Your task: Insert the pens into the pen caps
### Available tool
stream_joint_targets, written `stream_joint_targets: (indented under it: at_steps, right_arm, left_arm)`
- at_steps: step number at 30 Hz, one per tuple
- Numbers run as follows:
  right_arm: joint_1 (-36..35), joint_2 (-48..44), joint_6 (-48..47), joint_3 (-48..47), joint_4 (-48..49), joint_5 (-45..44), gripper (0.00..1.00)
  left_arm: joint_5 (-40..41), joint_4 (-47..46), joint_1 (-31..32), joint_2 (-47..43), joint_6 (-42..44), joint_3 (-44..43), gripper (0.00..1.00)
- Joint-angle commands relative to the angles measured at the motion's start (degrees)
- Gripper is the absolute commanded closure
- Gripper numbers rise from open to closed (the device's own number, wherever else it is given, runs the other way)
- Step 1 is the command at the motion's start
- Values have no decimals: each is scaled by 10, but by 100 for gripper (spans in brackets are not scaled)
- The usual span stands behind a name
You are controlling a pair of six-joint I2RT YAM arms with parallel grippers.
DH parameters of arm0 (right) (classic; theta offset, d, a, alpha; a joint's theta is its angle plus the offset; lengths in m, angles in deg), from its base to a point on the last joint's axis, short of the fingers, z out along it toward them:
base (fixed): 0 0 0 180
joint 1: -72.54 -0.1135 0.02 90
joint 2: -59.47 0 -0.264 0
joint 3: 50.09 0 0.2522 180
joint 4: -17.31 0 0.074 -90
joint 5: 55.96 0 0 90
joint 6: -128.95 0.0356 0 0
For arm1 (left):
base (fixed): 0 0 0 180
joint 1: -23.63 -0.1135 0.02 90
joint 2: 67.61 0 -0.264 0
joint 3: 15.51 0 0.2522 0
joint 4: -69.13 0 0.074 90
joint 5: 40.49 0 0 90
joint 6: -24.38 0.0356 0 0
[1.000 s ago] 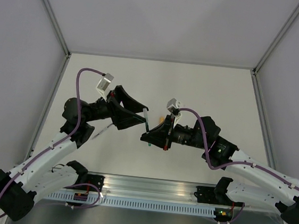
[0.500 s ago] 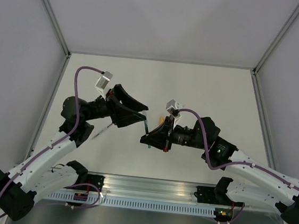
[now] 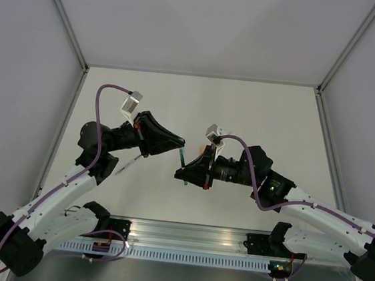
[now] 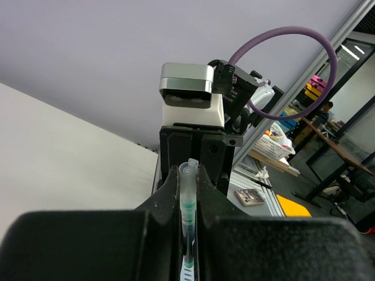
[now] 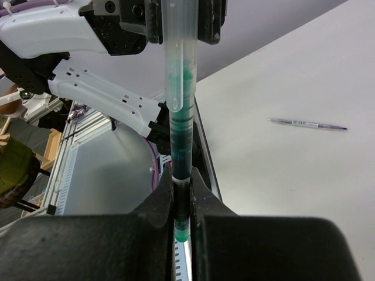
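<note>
My left claw (image 3: 179, 142) is pressed together on the pen cap (image 5: 177, 58), a clear tube with a clip down one side and a green lining showing through its wall. My right claw (image 3: 181, 174) pinches the green pen (image 5: 181, 175) low on its barrel, the butt end poking out just below my fingers (image 5: 157, 202). Both are held up in the air above the middle of the desk (image 3: 257, 114), claw facing claw, with pen and cap lined up in one straight line between them. In the right wrist view the pen's upper end sits within the mouth of the cap; how far in it has gone I cannot tell. From the left wrist the cap runs between my fingers towards the front of the right claw, whose silver wrist camera (image 4: 186, 93) sits above it. A grey pen (image 5: 307, 123) lies flat on the desk, well apart from both claws, beside my left arm.
</note>
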State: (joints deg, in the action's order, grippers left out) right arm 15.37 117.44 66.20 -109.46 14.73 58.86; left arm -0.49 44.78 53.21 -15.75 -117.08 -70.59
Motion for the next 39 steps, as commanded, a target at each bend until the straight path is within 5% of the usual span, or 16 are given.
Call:
stream_joint_targets:
  at_steps: [1, 16, 33, 39]
  right_arm:
    - [0, -1, -4, -32, 23, -42, 100]
    - [0, -6, -51, -142, -14, -173, 100]
    - [3, 70, -142, -298, -76, -231, 100]
    - [6, 88, -170, -324, -81, -245, 100]
  left_arm:
    - [-32, 1, 3, -11, 17, 9, 98]
    - [-35, -59, 3, -18, -13, 78, 98]
    - [-27, -103, 3, 18, -7, 121, 98]
    - [-61, -184, 3, 53, -51, 130, 98]
